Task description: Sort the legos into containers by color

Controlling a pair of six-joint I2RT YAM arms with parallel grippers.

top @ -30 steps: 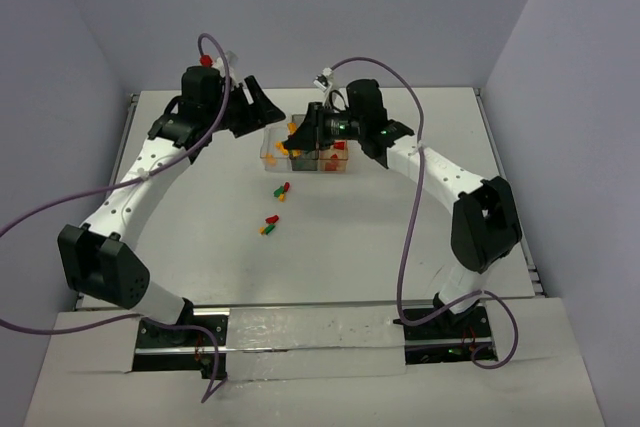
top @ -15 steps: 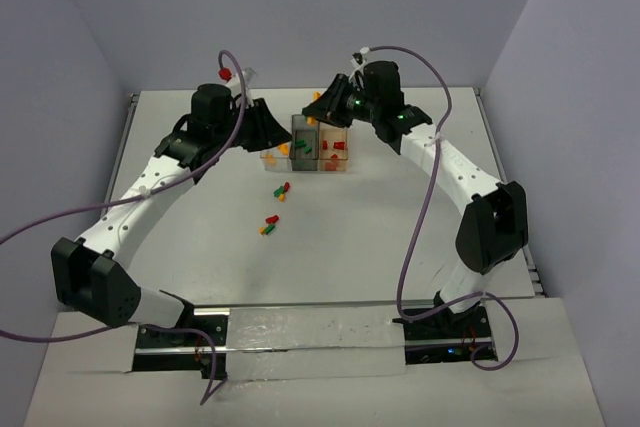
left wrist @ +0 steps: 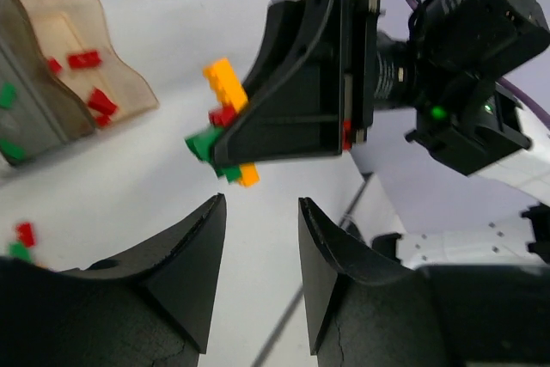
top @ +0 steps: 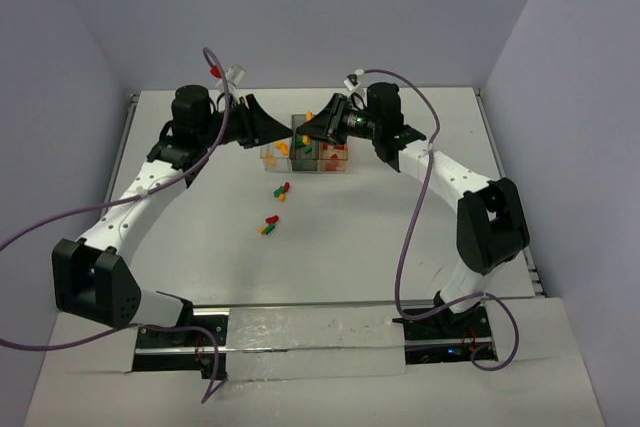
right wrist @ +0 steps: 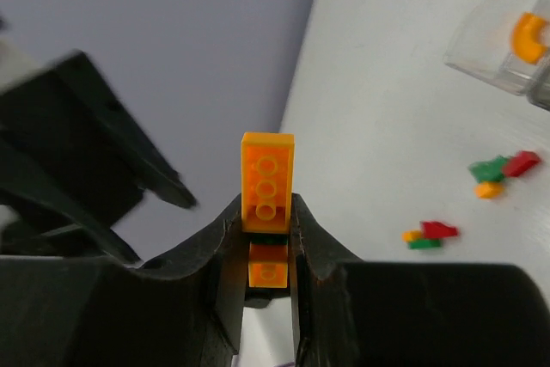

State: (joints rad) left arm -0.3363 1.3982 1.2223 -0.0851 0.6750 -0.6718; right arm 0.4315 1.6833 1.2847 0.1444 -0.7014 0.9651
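My right gripper (right wrist: 267, 212) is shut on a small stack of legos (right wrist: 267, 180): an orange brick on top, green and orange pieces below. From the left wrist view that stack (left wrist: 225, 118) also shows red and green bricks at the right gripper's tip. My left gripper (left wrist: 262, 212) is open and holds nothing, its fingertips pointing at the stack a short way off. In the top view both grippers, left (top: 266, 130) and right (top: 309, 133), meet above the containers (top: 335, 163). Red bricks lie in the amber bin (left wrist: 120, 92), green ones in the dark bin (left wrist: 34, 126).
Two small clusters of loose legos lie on the table nearer the arms (top: 282, 190) (top: 269, 224). The clear bin (right wrist: 507, 49) holds an orange curved piece. Walls close off the table at the back and on both sides.
The right gripper shifted a little over the bins with the stack. The left wrist turned so its fingers face the stack.
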